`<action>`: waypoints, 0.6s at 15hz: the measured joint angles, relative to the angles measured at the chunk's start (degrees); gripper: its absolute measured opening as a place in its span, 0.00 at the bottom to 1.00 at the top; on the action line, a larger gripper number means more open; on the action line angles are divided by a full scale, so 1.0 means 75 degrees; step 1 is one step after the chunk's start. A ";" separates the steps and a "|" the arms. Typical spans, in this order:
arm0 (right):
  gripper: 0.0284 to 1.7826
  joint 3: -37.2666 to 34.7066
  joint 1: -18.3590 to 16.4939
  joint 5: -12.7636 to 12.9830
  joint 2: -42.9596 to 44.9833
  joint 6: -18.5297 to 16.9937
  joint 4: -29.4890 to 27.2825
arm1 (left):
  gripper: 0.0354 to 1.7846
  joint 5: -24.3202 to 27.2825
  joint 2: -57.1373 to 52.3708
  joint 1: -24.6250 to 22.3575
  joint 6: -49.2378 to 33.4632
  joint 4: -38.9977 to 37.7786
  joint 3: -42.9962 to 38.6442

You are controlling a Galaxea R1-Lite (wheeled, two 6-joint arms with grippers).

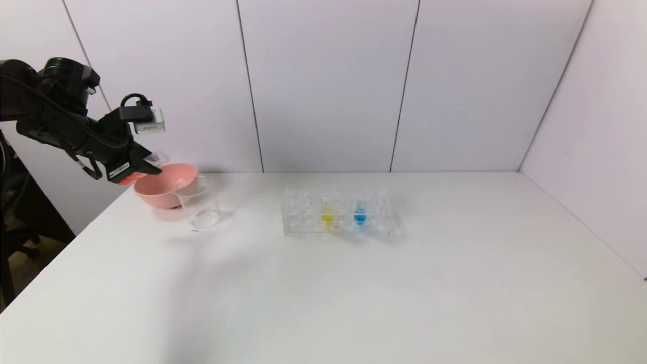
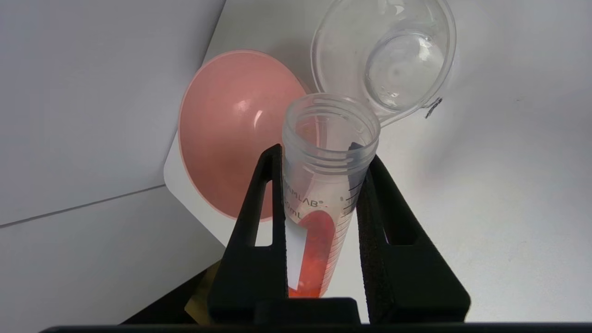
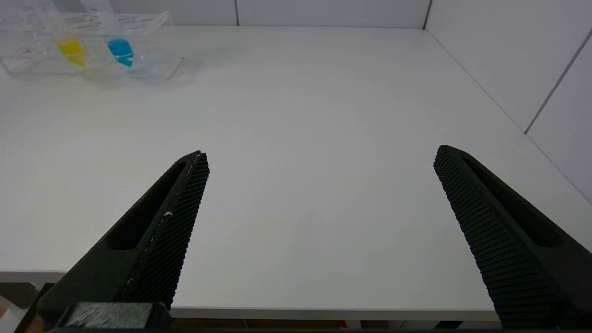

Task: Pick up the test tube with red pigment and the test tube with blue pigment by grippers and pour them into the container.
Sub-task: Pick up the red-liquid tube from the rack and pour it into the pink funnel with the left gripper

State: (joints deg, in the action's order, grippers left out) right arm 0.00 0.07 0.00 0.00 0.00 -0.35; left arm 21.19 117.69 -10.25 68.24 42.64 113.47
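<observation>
The left tool [image 2: 321, 185] is pinching the test tube with red pigment [image 2: 319, 203], tilted near the pink bowl [image 1: 164, 186] at the table's [image 1: 354, 293] left rear, mouth just short of the container [image 1: 201, 205], liquid not yet at the lip. The step in hand appears to be the red pour; next, centre the mouth over the container and tip further. The right tool [image 3: 319, 185] is spread, parked near the table's front edge; the test tube with blue pigment [image 1: 360, 212] waits in the rack [image 1: 336, 212].

Scene is evenly and brightly lit. Soft shadows are cast on the table [image 1: 354, 303]. Glare is seen on the pink bowl [image 2: 231, 134]. Head view slightly soft.
</observation>
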 joint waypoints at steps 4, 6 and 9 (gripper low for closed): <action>1.00 0.0000 0.0000 0.0000 0.0000 0.0000 0.0003 | 0.24 -0.0265 0.0037 0.0140 0.0076 0.0000 0.0000; 1.00 0.0000 -0.0003 0.0000 0.0000 0.0000 0.0000 | 0.24 -0.0275 0.0049 0.0163 0.0104 -0.0008 0.0000; 1.00 0.0000 0.0000 0.0000 0.0000 0.0000 0.0003 | 0.24 -0.0348 0.0072 0.0198 0.0122 0.0000 0.0016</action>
State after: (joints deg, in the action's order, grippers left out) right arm 0.00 0.07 0.00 0.00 0.00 -0.33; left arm 18.58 118.22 -8.77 69.16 42.64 113.59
